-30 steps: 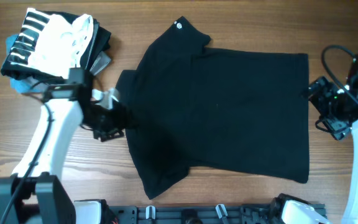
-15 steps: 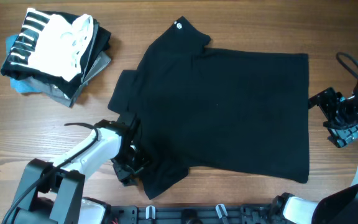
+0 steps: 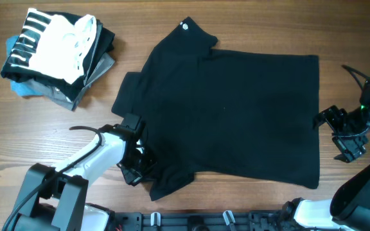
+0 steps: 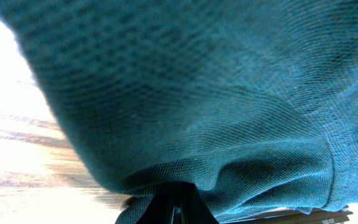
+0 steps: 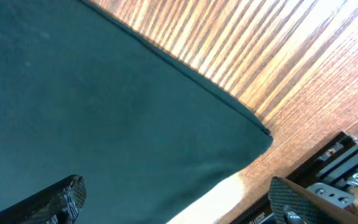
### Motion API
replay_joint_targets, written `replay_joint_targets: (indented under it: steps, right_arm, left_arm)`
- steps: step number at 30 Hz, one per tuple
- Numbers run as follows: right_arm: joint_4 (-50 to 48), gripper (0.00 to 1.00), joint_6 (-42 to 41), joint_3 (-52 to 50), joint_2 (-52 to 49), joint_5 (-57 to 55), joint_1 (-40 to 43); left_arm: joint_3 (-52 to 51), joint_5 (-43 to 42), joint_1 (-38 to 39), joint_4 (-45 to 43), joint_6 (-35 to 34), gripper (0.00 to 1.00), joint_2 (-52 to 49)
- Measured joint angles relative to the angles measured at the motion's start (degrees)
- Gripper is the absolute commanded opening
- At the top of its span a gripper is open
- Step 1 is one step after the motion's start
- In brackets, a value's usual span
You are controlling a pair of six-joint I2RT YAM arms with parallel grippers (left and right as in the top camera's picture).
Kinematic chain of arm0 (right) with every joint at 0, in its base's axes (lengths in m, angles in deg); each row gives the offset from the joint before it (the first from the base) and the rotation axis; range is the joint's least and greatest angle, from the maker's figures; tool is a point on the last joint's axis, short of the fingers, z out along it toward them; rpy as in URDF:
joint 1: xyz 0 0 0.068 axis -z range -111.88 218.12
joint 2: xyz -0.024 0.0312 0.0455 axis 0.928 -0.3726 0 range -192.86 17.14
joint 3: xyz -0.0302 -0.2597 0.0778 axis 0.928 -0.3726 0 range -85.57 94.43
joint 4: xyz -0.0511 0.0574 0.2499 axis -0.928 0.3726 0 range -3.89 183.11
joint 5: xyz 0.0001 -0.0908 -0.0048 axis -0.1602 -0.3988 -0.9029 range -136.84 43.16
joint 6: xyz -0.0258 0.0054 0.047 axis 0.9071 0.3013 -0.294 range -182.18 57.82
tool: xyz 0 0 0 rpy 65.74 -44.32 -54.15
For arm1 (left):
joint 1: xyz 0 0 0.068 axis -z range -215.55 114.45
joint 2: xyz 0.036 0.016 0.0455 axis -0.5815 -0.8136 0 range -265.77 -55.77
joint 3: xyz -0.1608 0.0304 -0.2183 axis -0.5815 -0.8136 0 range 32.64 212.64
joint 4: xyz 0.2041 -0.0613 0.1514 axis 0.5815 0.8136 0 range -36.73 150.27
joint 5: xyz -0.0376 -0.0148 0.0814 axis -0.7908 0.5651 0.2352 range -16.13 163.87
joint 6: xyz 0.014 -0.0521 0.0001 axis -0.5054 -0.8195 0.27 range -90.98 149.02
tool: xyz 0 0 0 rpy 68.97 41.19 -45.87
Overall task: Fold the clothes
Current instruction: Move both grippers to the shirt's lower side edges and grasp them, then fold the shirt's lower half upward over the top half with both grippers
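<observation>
The clothes, a black T-shirt, lie spread flat across the middle of the wooden table, with a small white mark on the sleeve at the back. My left gripper is at the shirt's lower left corner, shut on a bunch of its fabric. In the left wrist view the weave of the shirt fills the frame and puckers where the closed jaws of the left gripper pinch it. My right gripper stands open at the shirt's right edge. In the right wrist view the right gripper spans the shirt near a corner.
A pile of folded garments, white with black stripes on top, grey and blue beneath, sits at the far left. A black rail runs along the table's front edge and also shows as the rail in the right wrist view.
My left arm swung from the shirt's left sleeve down to its lower left corner and shut on the fabric. The right gripper shifted slightly nearer the front, still open.
</observation>
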Motion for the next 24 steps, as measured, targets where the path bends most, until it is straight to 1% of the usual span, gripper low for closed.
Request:
replay_joint_targets:
  steps: [1,2,3,4,5,6,7,8,9,11,12,14,16,18,20,24]
  right_arm:
    - [-1.2,1.00,-0.6,-1.8,0.0,0.0,0.0]
    - [-3.9,0.97,-2.2,-5.8,0.0,-0.2,0.0]
    - [-5.7,0.93,-3.6,-9.7,-0.2,-0.2,0.5]
    - [-7.5,0.87,-4.8,-12.8,-0.3,-0.2,1.7]
    - [-8.4,0.72,-5.7,-14.6,-0.3,-0.2,3.0]
    - [-8.9,0.45,-6.3,-16.1,-0.3,-0.5,4.7]
    - [-9.0,0.42,-6.7,-16.7,-0.3,-0.9,5.3]
    - [-9.0,0.49,-6.9,-17.4,-0.3,-1.6,5.8]
    - [-8.9,0.51,-7.3,-18.3,-0.3,-2.3,5.9]
    - [-11.6,0.49,-8.1,-21.4,-0.3,-3.2,5.9]
    - [-14.2,0.50,-8.9,-23.6,-0.3,-3.5,5.9]
    - [-16.2,0.62,-9.7,-25.9,0.9,-3.5,5.9]
    - [-16.5,0.59,-10.3,-26.9,2.4,-4.0,6.3]
    - [-16.6,0.60,-10.3,-27.0,2.5,-4.0,6.3]
    - [-16.6,0.55,-9.8,-27.0,2.5,-4.0,6.3]
    - [-17.5,0.55,-8.8,-27.3,2.5,-3.6,6.3]
  left_arm:
    - [0.0,0.0,0.0,0.0,0.2,0.04,0.0]
    - [0.0,0.0,0.0,-0.1,0.4,0.04,0.0]
    - [0.0,-0.2,0.0,-0.2,0.6,0.04,0.0]
    - [0.0,-0.2,0.0,-0.2,0.6,0.04,0.0]
    - [0.0,-0.2,0.0,-0.2,0.6,0.04,0.0]
    - [0.0,-0.2,0.0,-0.3,0.6,0.04,0.0]
    - [0.0,-0.2,0.0,-0.4,0.6,0.04,0.0]
    - [0.0,-0.2,0.0,-0.5,0.6,0.04,0.0]
    - [0.0,-0.3,0.0,-0.8,0.6,0.04,0.0]
    - [0.0,-0.4,0.0,-1.0,0.6,0.04,0.0]
    - [0.0,-0.4,0.0,-1.1,0.6,0.04,0.0]
    - [0.0,-0.5,0.0,-1.1,0.6,0.04,0.0]
    - [0.0,-0.5,0.0,-1.1,0.6,0.05,0.0]
    - [0.0,-0.5,0.0,-1.1,0.6,0.06,0.0]
    - [0.0,-0.5,0.0,-1.2,0.6,0.06,0.0]
    - [0.0,-0.6,0.0,-1.3,0.6,0.07,0.0]
